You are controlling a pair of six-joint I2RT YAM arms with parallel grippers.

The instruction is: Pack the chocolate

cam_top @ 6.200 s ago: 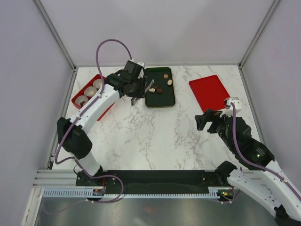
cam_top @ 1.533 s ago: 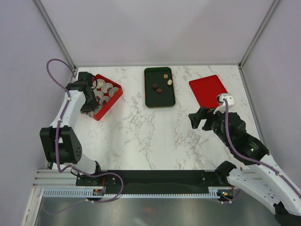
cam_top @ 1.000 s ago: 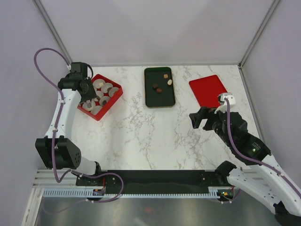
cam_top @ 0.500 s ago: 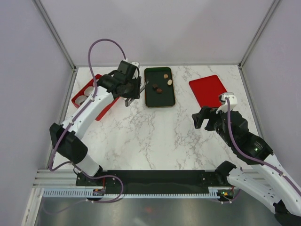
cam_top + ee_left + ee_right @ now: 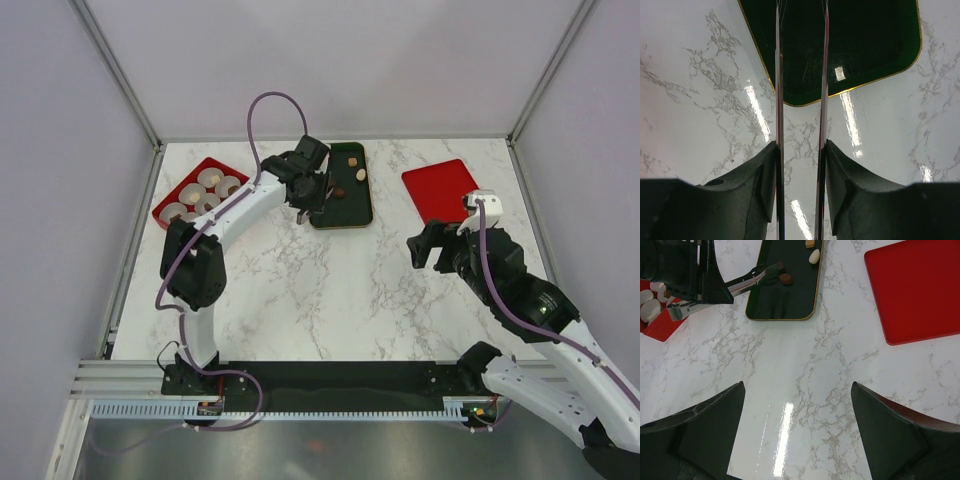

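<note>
Chocolates lie on the dark green tray: a tan one, a cream one and a brown one. My left gripper is shut on the metal tongs, whose two blades reach over the tray. The tong tips are at a dark chocolate; I cannot tell whether it is pinched. In the left wrist view the tips and chocolates are out of frame. My right gripper is open and empty above the bare marble, right of centre.
A red box with several white paper cups stands at the back left. A flat red lid lies at the back right. Grey walls close in the table on three sides.
My left arm swung from the red box to the right and now holds the tongs over the green tray. My right arm has hardly moved.
</note>
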